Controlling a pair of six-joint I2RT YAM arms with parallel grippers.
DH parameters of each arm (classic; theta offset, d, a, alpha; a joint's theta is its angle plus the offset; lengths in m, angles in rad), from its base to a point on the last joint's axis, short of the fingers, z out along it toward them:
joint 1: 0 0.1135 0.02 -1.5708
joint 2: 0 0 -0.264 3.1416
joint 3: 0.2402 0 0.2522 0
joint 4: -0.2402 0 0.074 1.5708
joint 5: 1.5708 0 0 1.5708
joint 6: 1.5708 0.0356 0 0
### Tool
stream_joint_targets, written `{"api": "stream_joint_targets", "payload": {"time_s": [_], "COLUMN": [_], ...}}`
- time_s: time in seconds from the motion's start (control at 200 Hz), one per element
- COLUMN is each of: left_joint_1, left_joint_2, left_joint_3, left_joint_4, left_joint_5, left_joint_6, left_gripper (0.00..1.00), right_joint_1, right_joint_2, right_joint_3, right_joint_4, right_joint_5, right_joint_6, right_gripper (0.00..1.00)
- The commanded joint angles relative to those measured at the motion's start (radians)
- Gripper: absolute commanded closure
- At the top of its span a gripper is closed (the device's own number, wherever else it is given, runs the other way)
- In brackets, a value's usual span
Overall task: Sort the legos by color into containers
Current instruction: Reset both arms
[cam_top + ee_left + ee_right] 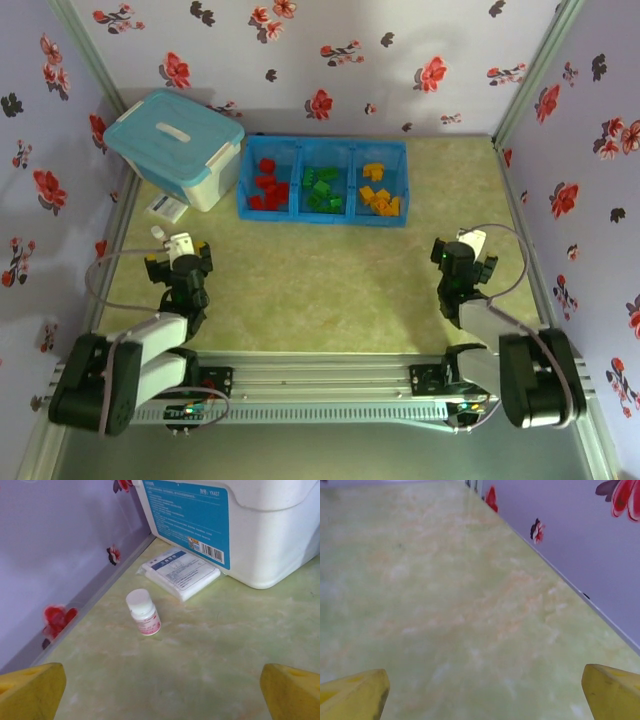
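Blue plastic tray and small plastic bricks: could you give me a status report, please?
Left gripper, right gripper: jaws open, empty. Small red, green, yellow-orange plastic bricks sorted by colour in blue plastic tray. Small white bottle ahead of left gripper.

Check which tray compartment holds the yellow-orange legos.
The rightmost compartment of the blue tray; green legos fill the middle, red legos the left.

Both arms folded low near their bases, left tool (178,248) spread wide and empty, right tool (462,250) likewise.
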Motion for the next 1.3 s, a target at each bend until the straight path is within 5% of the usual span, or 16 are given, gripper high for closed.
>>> {"api": "stream_joint_targets", "payload": {"time_s": [0.0,0.15,0.305,0.37,0.42,0.5,0.575,1.295], "left_joint_1": [0.057,0.129,0.165,0.18,0.186,0.193,0.191,0.197], "left_joint_2": [0.14,0.303,0.411,0.347,0.369,0.368,0.367,0.366], "left_joint_3": [0.018,0.071,0.126,0.238,0.253,0.253,0.252,0.266], "left_joint_4": [0.349,0.386,0.425,0.121,0.118,0.117,0.117,0.088], "left_joint_5": [0.096,0.255,0.387,0.414,0.423,0.422,0.422,0.464], "left_joint_6": [0.016,0.001,0.039,0.014,0.014,-0.013,-0.01,-0.007], "left_gripper": [0.0,0.0,0.0,0.0,0.0,0.0,0.0,0.0], "right_joint_1": [-0.037,-0.031,-0.027,-0.03,-0.046,-0.054,-0.052,-0.052], "right_joint_2": [0.164,0.441,0.401,0.386,0.357,0.394,0.359,0.372], "right_joint_3": [0.015,-0.052,0.002,0.091,0.181,0.136,0.155,0.15], "right_joint_4": [0.371,0.801,0.652,0.481,0.235,0.394,0.297,0.328], "right_joint_5": [-0.079,-0.144,-0.151,-0.11,-0.15,-0.149,-0.158,-0.185], "right_joint_6": [0.006,-0.043,-0.049,-0.026,0.003,-0.014,-0.003,-0.019], "right_gripper": [0.01,0.01,0.01,0.01,0.01,0.01,0.01,0.01]}}
